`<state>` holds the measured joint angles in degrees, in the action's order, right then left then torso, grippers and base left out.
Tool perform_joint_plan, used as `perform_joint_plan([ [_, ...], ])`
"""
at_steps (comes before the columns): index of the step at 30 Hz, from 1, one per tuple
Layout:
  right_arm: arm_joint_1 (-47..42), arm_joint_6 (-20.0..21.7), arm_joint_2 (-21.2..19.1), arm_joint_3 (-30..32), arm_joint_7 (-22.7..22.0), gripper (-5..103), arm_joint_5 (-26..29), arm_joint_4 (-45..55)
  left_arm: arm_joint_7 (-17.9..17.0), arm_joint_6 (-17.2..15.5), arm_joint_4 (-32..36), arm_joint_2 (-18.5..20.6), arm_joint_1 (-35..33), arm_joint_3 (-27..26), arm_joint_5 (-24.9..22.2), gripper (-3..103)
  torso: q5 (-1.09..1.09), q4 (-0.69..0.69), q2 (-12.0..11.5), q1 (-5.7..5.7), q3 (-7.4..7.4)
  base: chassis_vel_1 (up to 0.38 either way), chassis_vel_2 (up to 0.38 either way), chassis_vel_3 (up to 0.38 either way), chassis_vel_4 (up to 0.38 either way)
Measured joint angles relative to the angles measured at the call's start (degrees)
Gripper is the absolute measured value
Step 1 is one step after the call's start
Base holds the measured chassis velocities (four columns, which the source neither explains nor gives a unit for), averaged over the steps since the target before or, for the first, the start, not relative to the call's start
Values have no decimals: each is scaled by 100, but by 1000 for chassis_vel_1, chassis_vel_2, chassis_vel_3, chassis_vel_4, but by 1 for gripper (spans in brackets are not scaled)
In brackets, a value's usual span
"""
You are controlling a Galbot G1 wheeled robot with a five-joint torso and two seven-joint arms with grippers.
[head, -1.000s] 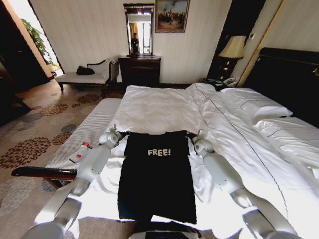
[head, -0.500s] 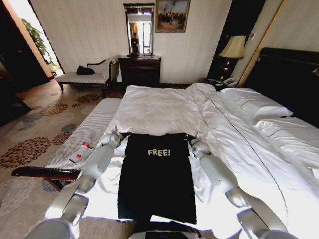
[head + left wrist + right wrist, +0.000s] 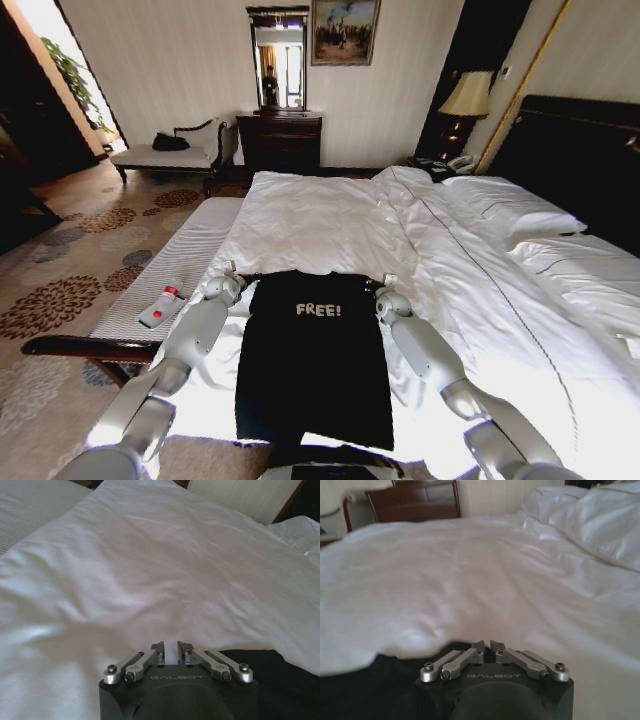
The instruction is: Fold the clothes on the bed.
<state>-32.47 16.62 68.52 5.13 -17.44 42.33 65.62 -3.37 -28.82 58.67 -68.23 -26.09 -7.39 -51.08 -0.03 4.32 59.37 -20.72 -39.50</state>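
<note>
The clothes are one black T-shirt (image 3: 315, 360) with white "FREE!" lettering, lying flat on the white bed (image 3: 320, 215) in front of me. My left gripper (image 3: 232, 272) is at the shirt's far left corner and my right gripper (image 3: 384, 282) at its far right corner. Both are starting to open at the shirt's far edge. In the left wrist view, the left gripper (image 3: 171, 648) has its fingertips close together over the duvet, with black cloth (image 3: 272, 667) beside it. The right gripper (image 3: 486, 645) is barely open in the right wrist view, and the shirt (image 3: 375, 672) shows dark beside it.
A pale striped bench (image 3: 175, 265) runs along the bed's left side, with a small red-and-white object (image 3: 160, 306) on it and a dark wooden rail (image 3: 85, 347). Pillows (image 3: 510, 208) and the dark headboard (image 3: 580, 150) are on the right. A dresser (image 3: 280, 140) stands at the far wall.
Both grippers have moved down toward the bed. The shirt's far edge has come with them.
</note>
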Motion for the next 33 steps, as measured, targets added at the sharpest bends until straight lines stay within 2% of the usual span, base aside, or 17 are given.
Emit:
perform_joint_plan([
  [1, -14, -36, -34, 28, 12, 7, 67, 112, -19, 0, 109, 50, -57, -25, -33, 21, 0, -1, 0, 0, 0, 0, 0, 0, 0],
  [3, -42, -64, -86, 66, 20, 12, 157, 256, -35, -3, 271, 128, -139, -69, -75, 21, -1, -1, 0, 0, 0, 0, 0, 0, 0],
  [5, -231, -124, -366, 274, -11, 23, 477, 856, -150, -34, 942, 365, -469, -318, -270, 37, 0, -1, 0, 0, 0, 0, 0, 0, 0],
  [6, -378, -125, -551, 413, -60, 28, 640, 1229, -209, -81, 1375, 483, -652, -504, -432, 37, -2, -1, 0, 0, 0, 0, 0, 0, 0],
  [7, -378, -125, -551, 413, -60, 28, 640, 1229, -209, -81, 1375, 483, -652, -504, -432, 37, -2, -1, 0, 0, 0, 0, 0, 0, 0],
  [8, -410, -125, -582, 442, -70, 28, 666, 1290, -230, -86, 1448, 503, -680, -539, -456, 43, -3, -1, 0, 0, 0, 0, 0, 0, 0],
  [9, -798, -61, -881, 765, -206, 39, 985, 1890, -386, -107, 2272, 688, -1018, -983, -715, 48, -1, 5, 1, 0, 1, 0, 0, 0, 0],
  [11, -895, -36, -931, 835, -254, 39, 1065, 2023, -449, -117, 2477, 730, -1112, -1106, -834, 53, 0, 5, 0, 0, 1, 0, 0, 0, 0],
  [13, -1672, 245, -1169, 1340, -636, 56, 1837, 2952, -757, -193, 3575, 963, -1646, -1699, -1838, 64, -2, 3, 1, 2, 2, 0, 0, 0, 0],
  [14, -1890, 366, -1181, 1494, -785, 56, 2121, 3190, -818, -195, 3919, 1045, -1793, -1840, -2095, 64, -1, 2, 0, 2, 1, 0, 0, 0, 0],
  [16, -2262, 539, -1139, 1759, -1048, 61, 2639, 3623, -850, -149, 4518, 1195, -2007, -2025, -2372, 76, 1, 0, 2, 2, 2, 0, 0, 0, 0],
  [17, -2262, 539, -1139, 1759, -1048, 61, 2639, 3623, -850, -149, 4518, 1195, -2007, -2025, -2372, 76, 1, 0, 2, 2, 2, 0, 0, 0, 0],
  [19, -2725, 698, -902, 1995, -1314, 77, 3068, 4064, -854, -57, 5337, 1378, -2325, -2353, -2449, 86, -1, 2, 2, 3, 2, 0, 0, 0, 0],
  [20, -2862, 729, -766, 2031, -1351, 77, 3120, 4167, -890, -51, 5616, 1416, -2443, -2513, -2465, 91, 0, 1, 2, 3, 2, 0, 0, 0, 0],
  [25, -3129, 801, 39, 2130, -1612, 97, 3592, 4377, -1035, -78, 6825, 1441, -2893, -3064, -2615, 100, 2, 0, 2, 2, 1, 0, 0, 0, 0],
  [30, -3147, 796, 521, 2184, -1743, 100, 3669, 4393, -1012, -96, 7667, 1381, -3313, -3339, -2649, 100, -1, 1, 2, 2, 1, 0, 0, 0, 0],
  [33, -3009, 792, 762, 2245, -1817, 100, 3666, 4255, -1029, -118, 8059, 1155, -3801, -3593, -2555, 100, -1, 2, 1, 2, 1, 0, 0, 0, 0],
])
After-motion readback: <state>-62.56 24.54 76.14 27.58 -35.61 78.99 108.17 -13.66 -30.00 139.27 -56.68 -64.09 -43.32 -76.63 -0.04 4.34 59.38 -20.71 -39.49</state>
